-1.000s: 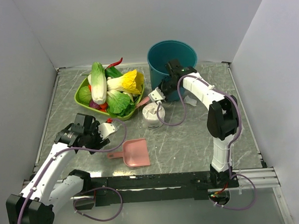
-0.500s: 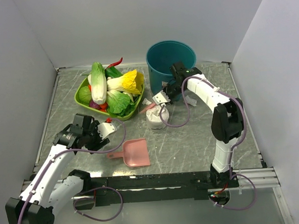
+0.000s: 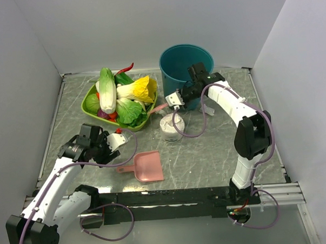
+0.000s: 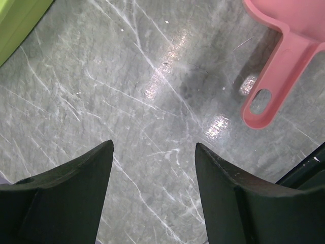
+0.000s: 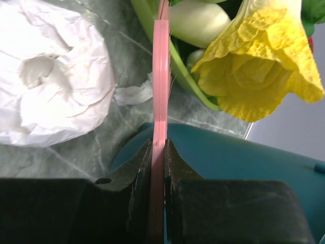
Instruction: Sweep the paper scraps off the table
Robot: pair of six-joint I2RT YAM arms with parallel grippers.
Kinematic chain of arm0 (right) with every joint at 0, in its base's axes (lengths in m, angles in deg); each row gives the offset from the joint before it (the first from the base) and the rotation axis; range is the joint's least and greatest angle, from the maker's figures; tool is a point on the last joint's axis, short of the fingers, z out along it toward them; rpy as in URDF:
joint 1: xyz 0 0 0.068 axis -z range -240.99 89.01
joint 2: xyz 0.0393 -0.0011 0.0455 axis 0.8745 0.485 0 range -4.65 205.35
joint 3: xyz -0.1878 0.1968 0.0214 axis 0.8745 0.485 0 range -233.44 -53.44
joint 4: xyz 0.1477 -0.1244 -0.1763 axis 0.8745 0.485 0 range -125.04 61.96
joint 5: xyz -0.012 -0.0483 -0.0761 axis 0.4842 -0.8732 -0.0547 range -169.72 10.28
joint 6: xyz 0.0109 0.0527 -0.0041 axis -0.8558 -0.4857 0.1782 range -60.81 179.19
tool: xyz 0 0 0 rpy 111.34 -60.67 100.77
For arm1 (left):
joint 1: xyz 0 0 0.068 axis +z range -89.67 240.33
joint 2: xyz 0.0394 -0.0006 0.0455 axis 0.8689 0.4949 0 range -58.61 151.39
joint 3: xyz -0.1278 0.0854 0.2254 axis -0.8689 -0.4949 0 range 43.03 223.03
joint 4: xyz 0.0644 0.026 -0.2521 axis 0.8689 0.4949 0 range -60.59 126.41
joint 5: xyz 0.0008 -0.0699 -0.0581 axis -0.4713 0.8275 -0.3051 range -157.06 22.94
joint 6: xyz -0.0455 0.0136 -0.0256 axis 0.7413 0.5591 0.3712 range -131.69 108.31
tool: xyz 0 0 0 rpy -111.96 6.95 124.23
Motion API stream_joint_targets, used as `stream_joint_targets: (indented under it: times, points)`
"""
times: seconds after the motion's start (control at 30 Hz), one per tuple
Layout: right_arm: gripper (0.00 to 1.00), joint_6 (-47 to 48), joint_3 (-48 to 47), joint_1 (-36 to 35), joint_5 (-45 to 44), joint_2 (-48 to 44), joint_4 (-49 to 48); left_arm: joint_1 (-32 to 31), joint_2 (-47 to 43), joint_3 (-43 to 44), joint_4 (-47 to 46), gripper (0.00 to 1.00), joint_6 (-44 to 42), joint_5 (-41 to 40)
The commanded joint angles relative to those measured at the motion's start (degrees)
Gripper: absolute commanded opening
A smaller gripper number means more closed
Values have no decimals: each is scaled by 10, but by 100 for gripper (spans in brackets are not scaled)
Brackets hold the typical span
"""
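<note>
On my feed the surface (image 3: 207, 152) is flat grey marble pattern with pale veins, glossy where the lights hit, edged by a metal rim. I can make out two bits of paper. One small crumpled white paper scrap (image 5: 133, 94) lies flat between the tissue roll (image 5: 51, 76) and the green tray (image 5: 179, 65). A second scrap (image 3: 207, 107) sits just right of the teal bucket (image 3: 174, 67).

Grey marble table (image 3: 207, 152): green tray (image 3: 89, 105), teal bucket (image 3: 174, 67), tissue roll (image 3: 168, 127), pink dustpan (image 3: 147, 167), paper scrap (image 5: 131, 94) beside roll.
</note>
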Motion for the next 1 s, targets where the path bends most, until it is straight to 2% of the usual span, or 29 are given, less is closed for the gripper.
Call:
stream_joint_targets:
  times: [0.0, 0.17, 0.3, 0.53, 0.7, 0.97]
  points:
    - [0, 10, -2, -10, 27, 21, -54, 2, 1, 16, -7, 70, 7, 12]
    - [0, 91, -4, -10, 14, 43, -46, 2, 8, 23, 2, 70, 8, 8]
    - [0, 108, -15, -5, 23, 40, -12, 2, 11, 34, 4, 70, 7, 5]
    - [0, 149, 29, 13, 30, -8, 9, 3, 11, 39, 9, 70, 7, 4]
    - [0, 163, 14, 21, 29, -6, 43, 2, 10, 35, 5, 70, 8, 3]
    - [0, 175, 43, 14, 9, 9, -32, 5, 8, 30, -5, 70, 11, 5]
